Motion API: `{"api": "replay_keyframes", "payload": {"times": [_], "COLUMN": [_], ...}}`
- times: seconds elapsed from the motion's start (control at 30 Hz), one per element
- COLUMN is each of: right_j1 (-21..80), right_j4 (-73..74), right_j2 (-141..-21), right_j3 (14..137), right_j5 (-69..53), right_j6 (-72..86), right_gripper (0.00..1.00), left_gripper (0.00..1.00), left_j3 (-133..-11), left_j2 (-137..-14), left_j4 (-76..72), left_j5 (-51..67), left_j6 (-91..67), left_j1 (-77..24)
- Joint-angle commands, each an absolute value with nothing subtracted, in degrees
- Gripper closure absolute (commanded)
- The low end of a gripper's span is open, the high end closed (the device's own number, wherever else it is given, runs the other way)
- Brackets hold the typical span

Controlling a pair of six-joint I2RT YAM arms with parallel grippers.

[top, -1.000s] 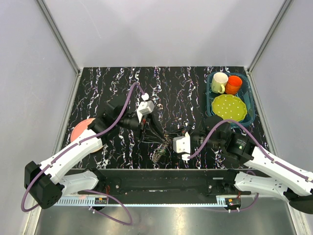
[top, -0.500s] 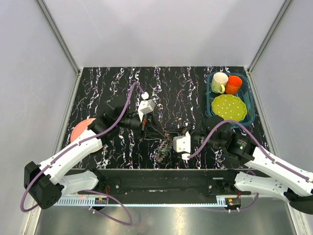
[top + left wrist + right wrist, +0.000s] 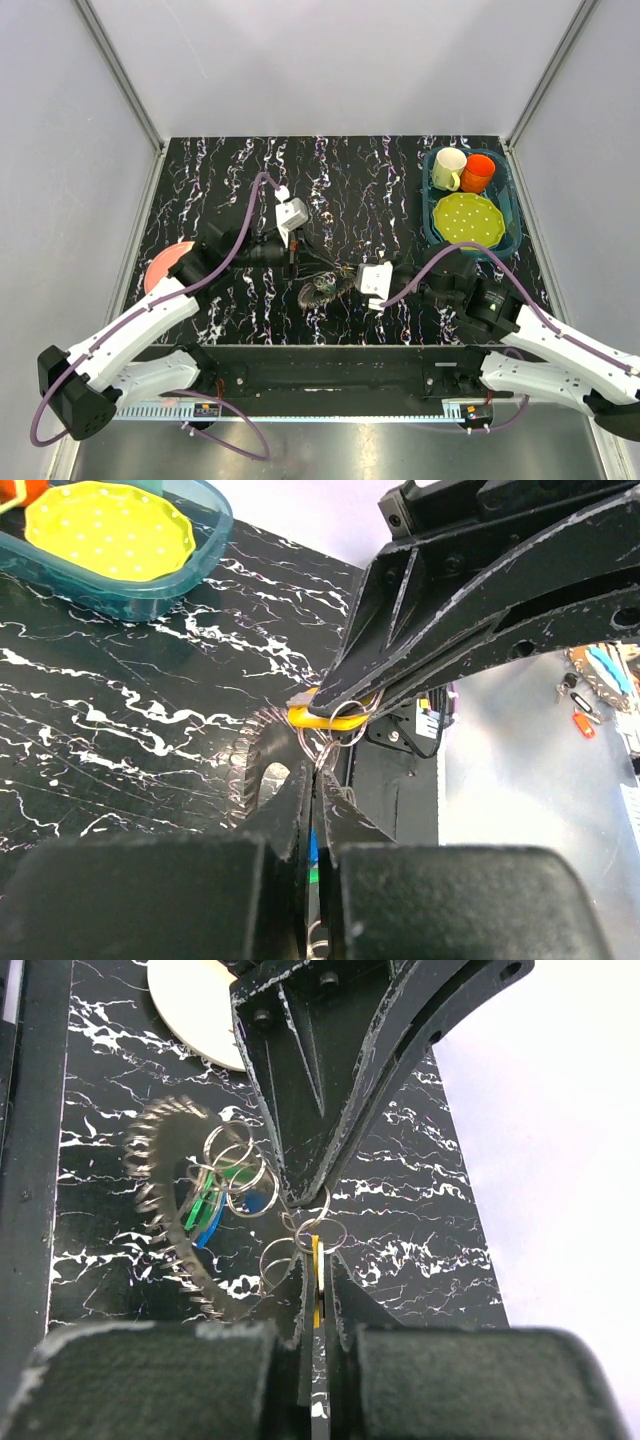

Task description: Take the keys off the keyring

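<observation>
Tip to tip, the right end effector [image 3: 312, 1258] pinches the yellow key [image 3: 311, 718] and the left end effector [image 3: 313, 780] pinches its small ring [image 3: 342, 725], with the keyring [image 3: 158, 1222] hanging just beside them.

The top view looks down from above the near edge over the whole tabletop [image 3: 380, 180]. The left wrist view, close behind the left gripper [image 3: 312, 780], faces the right edge; the right wrist view, behind the right gripper [image 3: 318, 1260], faces the left edge. Both show the keyring [image 3: 152, 1205].

A teal tray [image 3: 505, 195] holds a green plate [image 3: 466, 219], cream mug [image 3: 449, 167] and orange cup [image 3: 478, 172].
</observation>
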State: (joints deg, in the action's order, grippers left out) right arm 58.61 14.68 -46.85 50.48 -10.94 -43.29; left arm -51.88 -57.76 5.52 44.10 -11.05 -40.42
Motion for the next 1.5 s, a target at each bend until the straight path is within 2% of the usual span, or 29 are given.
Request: {"api": "replay_keyframes", "payload": {"times": [0.0,0.2,0.37,0.77,1.07,1.17,1.47], "right_j1": [58.45,58.54,58.54,58.54,58.54,58.54,58.54], "right_j4": [11.16,7.75,5.1,13.97,14.5,14.85,19.94], "right_j2": [-46.14,-49.83,-51.5,-55.1,-59.94,-61.61,-67.06], "right_j3": [51.15,50.27,50.36,55.98,60.02,62.75,69.78], "right_j5": [-8.79,-11.16,-6.87,-2.46,-1.5,-0.62,-1.23], "right_j6": [-40.26,-33.23,-29.71,-23.73,-24.17,-23.64,-18.82], "right_gripper": [1.0,1.0,1.0,0.96,0.98,0.93,0.95], "left_gripper": [1.0,1.0,1.0,1.0,1.0,1.0,1.0], "left_j3": [-51.07,-49.83,-49.66,-50.19,-50.01,-49.75,-49.22], "left_j2": [-55.37,-55.19,-56.34,-54.49,-55.28,-55.28,-55.11], "left_j4": [5.89,3.08,2.55,4.83,8.35,8.79,9.49], "left_j5": [35.51,32.0,27.87,18.02,12.58,11.52,6.68], "left_j6": [-11.42,-14.5,-16.61,-16.26,-12.04,-11.69,-11.51], "left_j1": [-39.99,-39.99,-39.99,-39.99,-41.31,-41.31,-41.31]}}
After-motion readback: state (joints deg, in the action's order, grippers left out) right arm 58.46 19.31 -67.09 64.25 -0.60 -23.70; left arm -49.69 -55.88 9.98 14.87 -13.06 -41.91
